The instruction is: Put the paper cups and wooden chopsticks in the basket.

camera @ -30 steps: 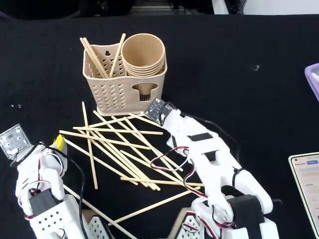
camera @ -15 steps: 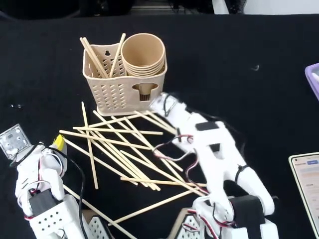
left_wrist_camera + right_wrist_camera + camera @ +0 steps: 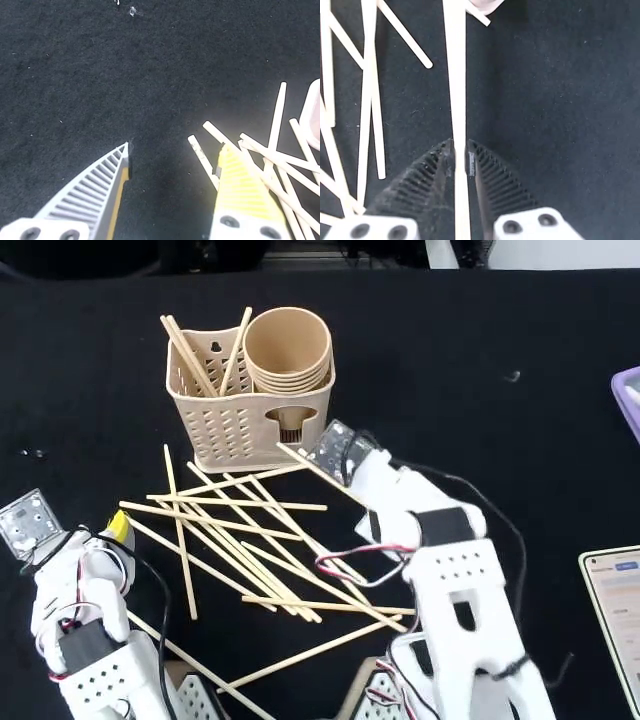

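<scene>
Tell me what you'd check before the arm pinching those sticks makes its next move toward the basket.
1. Grip: the right gripper is shut on two chopsticks. Ok.
2. Single stick: the right wrist view shows two together between the jaws. Not ok.
3. Held sticks free of the pile: cannot tell.
4. Target ready: the basket stands upright, with the paper cups in one compartment and room beside the sticks in the other. Ok.
5. Other arm out of the way: the left gripper is open, empty and far from the basket. Ok.
6. Job finished: many loose chopsticks lie on the table. Not ok.
</scene>
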